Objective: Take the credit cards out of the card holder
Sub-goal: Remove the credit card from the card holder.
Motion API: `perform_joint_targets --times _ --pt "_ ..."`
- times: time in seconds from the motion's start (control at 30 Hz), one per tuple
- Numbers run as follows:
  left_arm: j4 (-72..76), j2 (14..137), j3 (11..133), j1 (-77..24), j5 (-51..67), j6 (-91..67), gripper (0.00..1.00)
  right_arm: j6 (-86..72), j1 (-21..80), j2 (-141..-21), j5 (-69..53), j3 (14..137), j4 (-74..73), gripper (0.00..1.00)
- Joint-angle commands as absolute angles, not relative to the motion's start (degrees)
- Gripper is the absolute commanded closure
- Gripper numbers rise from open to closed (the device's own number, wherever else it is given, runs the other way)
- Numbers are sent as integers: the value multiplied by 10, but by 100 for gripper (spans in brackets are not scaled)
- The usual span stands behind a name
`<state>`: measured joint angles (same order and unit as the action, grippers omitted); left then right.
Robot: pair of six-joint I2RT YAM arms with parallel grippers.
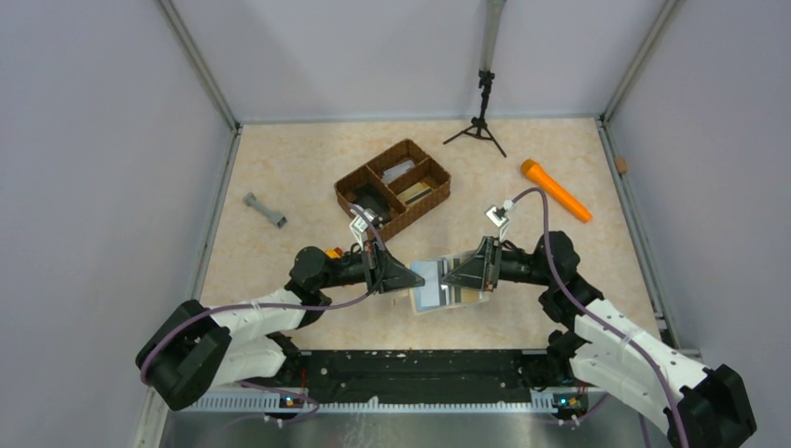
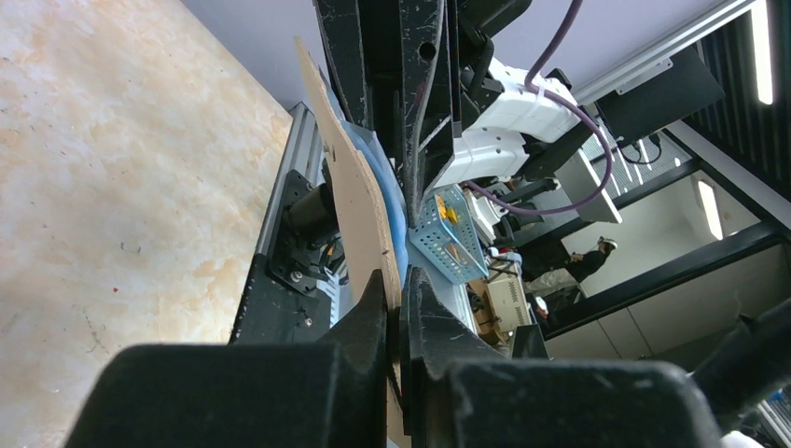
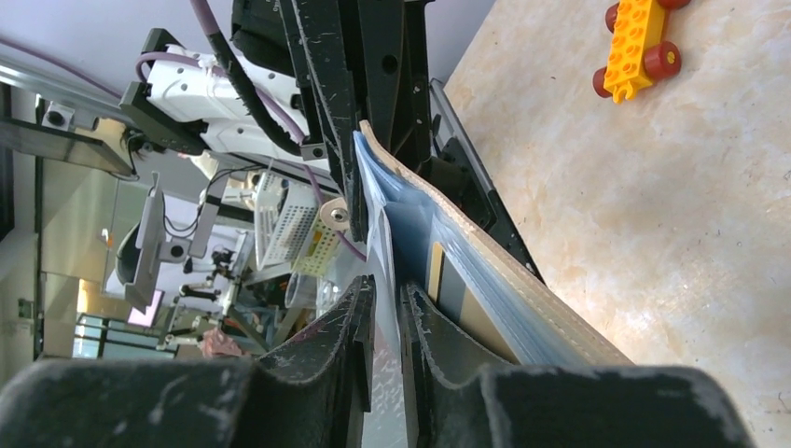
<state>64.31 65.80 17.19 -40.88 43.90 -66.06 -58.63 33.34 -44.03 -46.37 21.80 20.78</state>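
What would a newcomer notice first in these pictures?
The card holder, held open between the left pincer and the right pincer at the table's near middle. Behind it stands a wicker tray, and an orange tube lies far right.

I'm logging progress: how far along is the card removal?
Done: the card holder is held spread open. In hand: the left gripper pinches one side of it, and the right gripper is closing on the other. Left: a dark-striped card sits in its pocket, not yet pulled out.
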Motion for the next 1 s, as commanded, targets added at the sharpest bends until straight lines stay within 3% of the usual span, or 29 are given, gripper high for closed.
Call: perform_joint_targets --times 0.0,0.13,0.2,0.27,0.37,0.43,0.6,0.97 --pt "691 661 187 -410 442 -659 100 -584 342 -438 -481 246 243 83" --pt "684 661 189 -410 441 -657 100 -589 342 -426 -475 239 247 89" --pt "680 662 191 -410 442 -658 87 -589 342 -423 -469 238 242 99" --pt "675 661 192 -410 443 -657 74 -583 342 -423 -463 241 226 100" --pt "669 661 193 -410 443 -654 68 -582 342 -418 -457 241 220 100" --pt "664 661 192 -410 443 -653 70 -582 342 -413 -453 238 216 100" --pt "655 655 192 -410 440 -646 100 -575 341 -408 -446 237 195 100" --pt "625 621 192 -408 434 -632 100 -569 286 -406 -493 226 189 100"
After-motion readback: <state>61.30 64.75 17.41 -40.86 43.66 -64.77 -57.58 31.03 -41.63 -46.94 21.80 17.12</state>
